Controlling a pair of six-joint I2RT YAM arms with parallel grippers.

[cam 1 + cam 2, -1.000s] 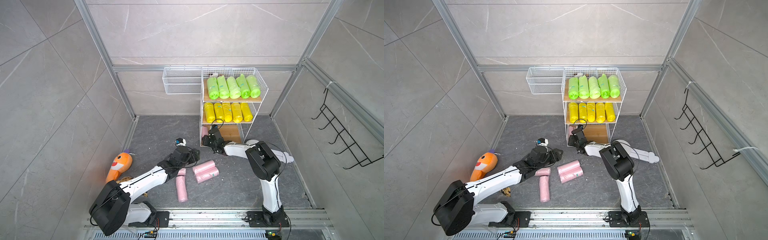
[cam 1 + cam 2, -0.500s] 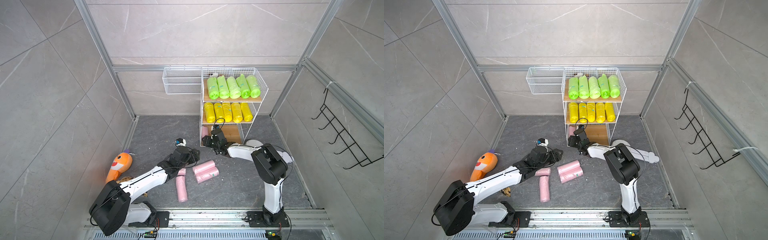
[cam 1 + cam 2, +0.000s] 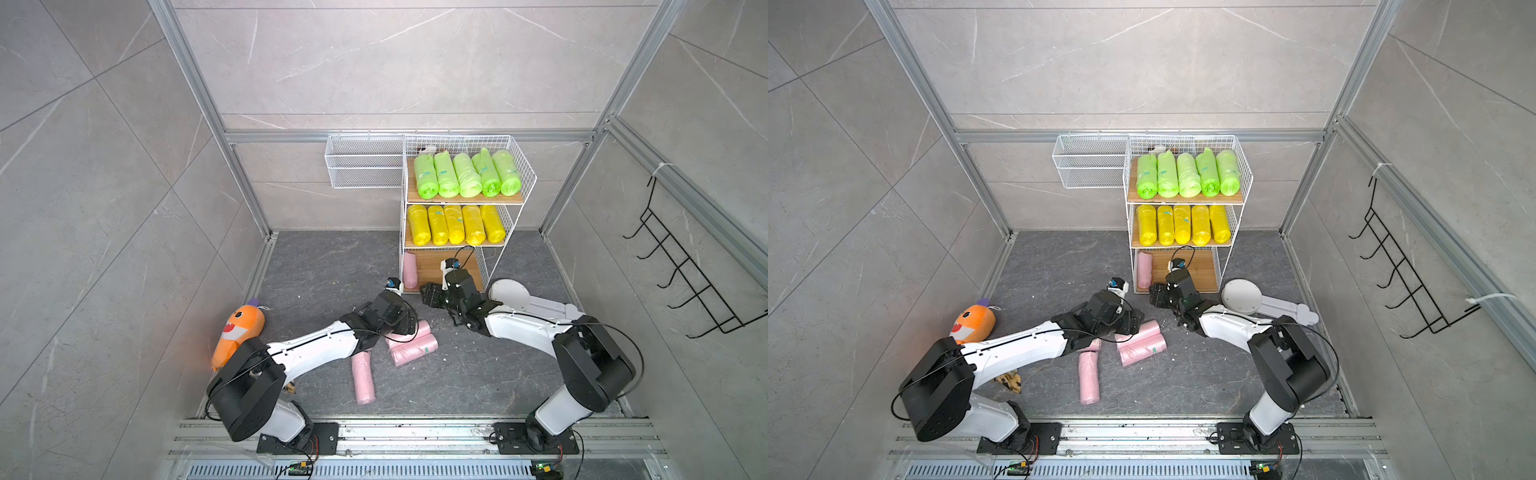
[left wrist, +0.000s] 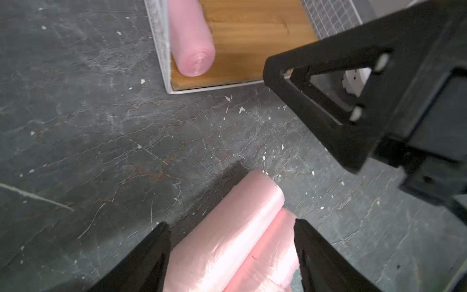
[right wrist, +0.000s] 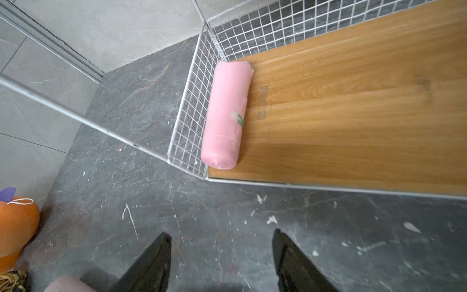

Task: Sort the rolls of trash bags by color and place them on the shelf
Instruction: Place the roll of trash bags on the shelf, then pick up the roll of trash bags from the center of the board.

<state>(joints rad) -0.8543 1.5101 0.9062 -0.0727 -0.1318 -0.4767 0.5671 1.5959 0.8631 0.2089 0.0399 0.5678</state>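
Observation:
The shelf [image 3: 465,200] [image 3: 1183,199] holds several green rolls of trash bags [image 3: 465,174] on its top tier and several yellow ones [image 3: 455,224] on the middle tier. One pink roll [image 3: 410,270] [image 5: 225,113] [image 4: 189,38] lies on the bottom board against the mesh side. My right gripper [image 3: 428,295] [image 5: 222,233] hangs open and empty over the floor just in front of that tier. Two pink rolls [image 3: 415,349] [image 4: 227,240] lie side by side on the floor. My left gripper [image 3: 409,326] [image 4: 230,225] is open, its fingers straddling them. A third pink roll [image 3: 363,380] lies nearer the front.
An orange plush shark [image 3: 239,332] lies by the left wall. A white wire basket [image 3: 363,166] hangs on the back wall beside the shelf, and a black hook rack [image 3: 685,270] on the right wall. A white round-headed object [image 3: 509,295] lies on the floor behind my right arm.
My right gripper has drawn back from the bottom tier and its jaws have spread wider; the pink roll stays on the board. My left gripper has moved right, over the pair of pink rolls.

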